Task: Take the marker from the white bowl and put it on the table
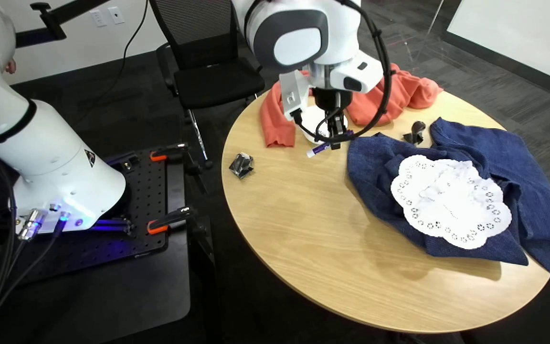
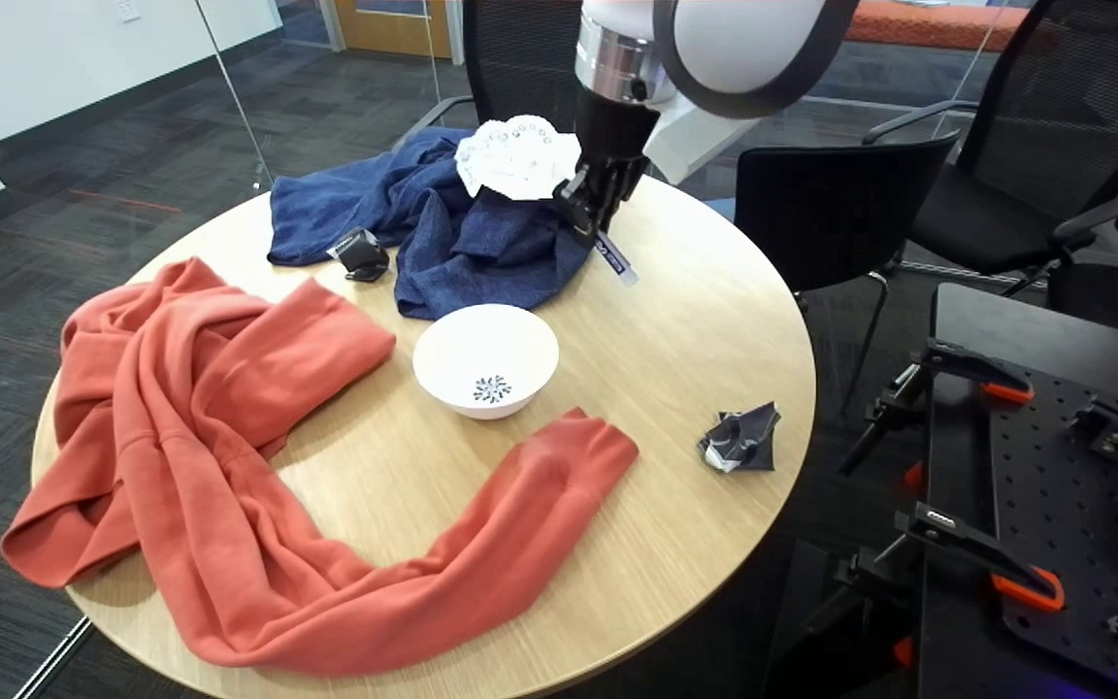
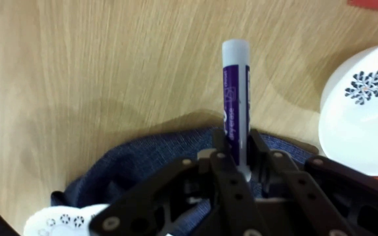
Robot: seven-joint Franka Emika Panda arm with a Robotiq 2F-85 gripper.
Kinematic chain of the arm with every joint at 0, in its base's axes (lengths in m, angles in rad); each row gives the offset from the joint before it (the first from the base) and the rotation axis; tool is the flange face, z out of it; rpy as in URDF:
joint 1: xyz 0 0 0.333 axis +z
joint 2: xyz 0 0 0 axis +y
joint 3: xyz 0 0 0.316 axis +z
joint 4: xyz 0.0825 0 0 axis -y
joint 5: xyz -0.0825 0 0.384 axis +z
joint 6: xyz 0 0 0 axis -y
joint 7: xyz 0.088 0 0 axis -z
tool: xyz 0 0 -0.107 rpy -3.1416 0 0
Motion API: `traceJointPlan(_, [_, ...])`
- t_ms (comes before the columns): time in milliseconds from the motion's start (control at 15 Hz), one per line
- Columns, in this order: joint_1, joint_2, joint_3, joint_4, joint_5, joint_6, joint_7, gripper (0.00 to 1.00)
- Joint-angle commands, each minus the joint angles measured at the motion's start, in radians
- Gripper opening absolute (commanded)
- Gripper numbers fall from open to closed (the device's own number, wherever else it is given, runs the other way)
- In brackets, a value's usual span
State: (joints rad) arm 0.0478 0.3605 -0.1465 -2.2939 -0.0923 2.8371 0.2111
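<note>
At lower centre of the wrist view, the gripper (image 3: 237, 140) is clamping the marker (image 3: 231, 95) between its fingers — one pale end is pointing toward the top. The white bowl (image 3: 363, 134) is sitting at the right edge, apart from the marker, on the table (image 3: 110, 65). In an exterior view, a blue cloth (image 2: 486, 257) is lying at upper centre.

Bowl (image 2: 483, 361) on table (image 2: 675, 340), between cloths (image 2: 491, 254)

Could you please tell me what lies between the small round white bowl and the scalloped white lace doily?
A rumpled navy-blue cloth lies between the bowl and the doily in both exterior views.
</note>
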Motion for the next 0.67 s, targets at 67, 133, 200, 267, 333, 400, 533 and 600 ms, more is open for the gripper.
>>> traceJointPlan(67, [-0.018,0.096,-0.004,-0.027,0.053,0.078,0.030,0.05])
traceJointPlan(133, [-0.027,0.118,0.005,-0.024,0.073,0.074,0.022,0.05])
traceJointPlan(200, [-0.029,0.137,0.008,-0.022,0.088,0.071,0.020,0.05])
traceJointPlan(267, [-0.033,0.152,0.013,-0.019,0.103,0.068,0.016,0.05])
traceJointPlan(333, [-0.034,0.164,0.016,-0.018,0.115,0.066,0.014,0.05])
traceJointPlan(400, [-0.035,0.172,0.017,-0.017,0.124,0.064,0.012,0.05])
traceJointPlan(533, [-0.031,0.179,0.013,-0.016,0.136,0.063,0.015,0.44])
traceJointPlan(600, [-0.028,0.170,0.009,-0.020,0.138,0.068,0.017,0.46])
